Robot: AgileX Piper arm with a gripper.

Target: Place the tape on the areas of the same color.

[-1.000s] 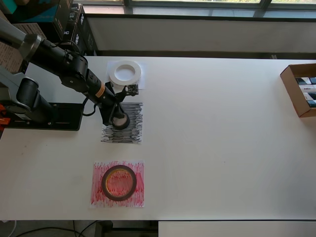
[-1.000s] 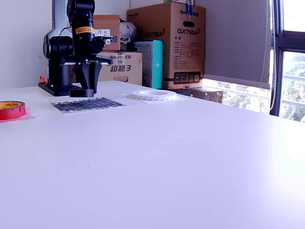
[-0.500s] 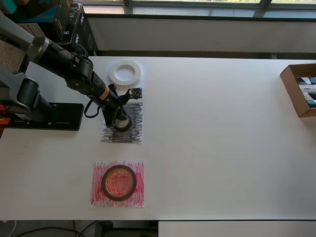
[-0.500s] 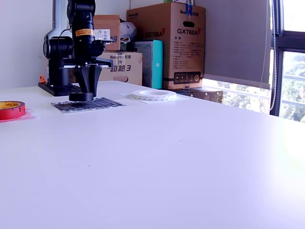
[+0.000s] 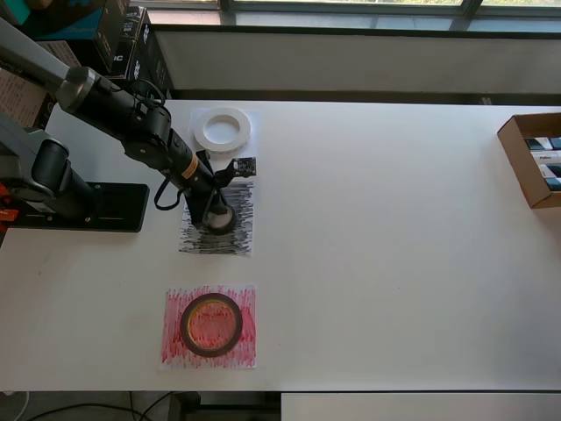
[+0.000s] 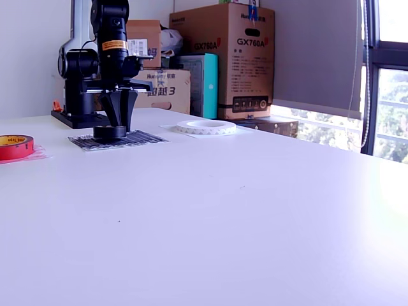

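Note:
The small black roll (image 5: 219,220) (image 6: 109,132) sits on the black-streaked paper (image 5: 237,239) (image 6: 145,137), near its middle in the overhead view. My gripper (image 5: 213,209) (image 6: 117,123) points straight down on the roll, its fingers closed on the roll's top. The wide white ring (image 5: 222,130) (image 6: 206,127) lies on the plain white paper (image 5: 253,117). The dark-red ring (image 5: 211,324) (image 6: 15,146) lies on the red-streaked paper (image 5: 175,352) (image 6: 39,153).
The arm's black base plate (image 5: 105,209) is at the overhead view's left, beside the papers. An open cardboard box (image 5: 531,160) stands at the table's right edge. Stacked cartons (image 6: 223,60) stand behind the table in the exterior view.
My gripper has lowered with the black roll, from just above the black-streaked paper down onto it, and has shifted slightly toward the paper's middle.

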